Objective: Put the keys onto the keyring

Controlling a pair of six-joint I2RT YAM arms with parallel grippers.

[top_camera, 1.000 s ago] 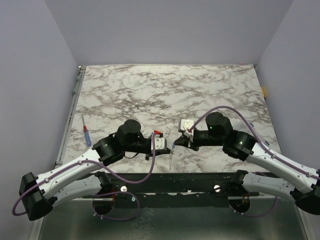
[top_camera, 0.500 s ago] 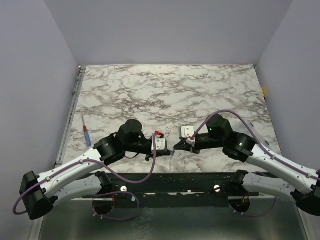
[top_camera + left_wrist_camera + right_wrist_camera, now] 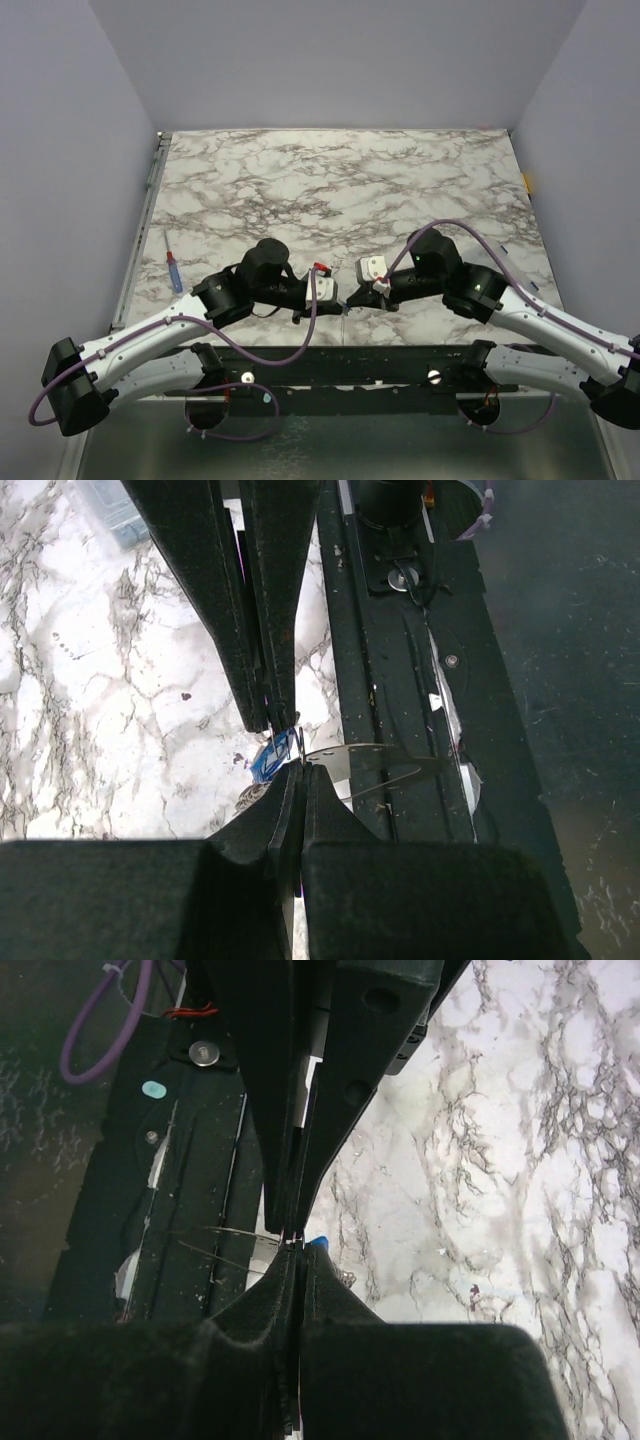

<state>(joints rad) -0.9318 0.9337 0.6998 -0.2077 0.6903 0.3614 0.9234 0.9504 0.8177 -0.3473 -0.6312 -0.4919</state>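
Observation:
My left gripper (image 3: 339,303) and right gripper (image 3: 351,302) meet tip to tip just above the table's near edge, both shut. In the left wrist view the keyring (image 3: 297,742) is a thin wire running from the right gripper (image 3: 270,725) straight down into the left gripper (image 3: 301,770). A blue-headed key (image 3: 267,759) hangs beside the wire. A flat silvery key (image 3: 365,761) sticks out toward the black rail. A bit of beaded chain (image 3: 250,798) shows below the blue head. The right wrist view shows the blue head (image 3: 318,1243) at the right gripper (image 3: 298,1252).
A blue-and-red screwdriver (image 3: 173,272) lies near the left edge of the marble table (image 3: 330,190). The black front rail (image 3: 380,358) runs right below the grippers. Purple cables (image 3: 450,225) loop over both arms.
Both grippers have crept a little toward the table's near edge, still tip to tip. The silvery key hanging under them shows shorter from above.

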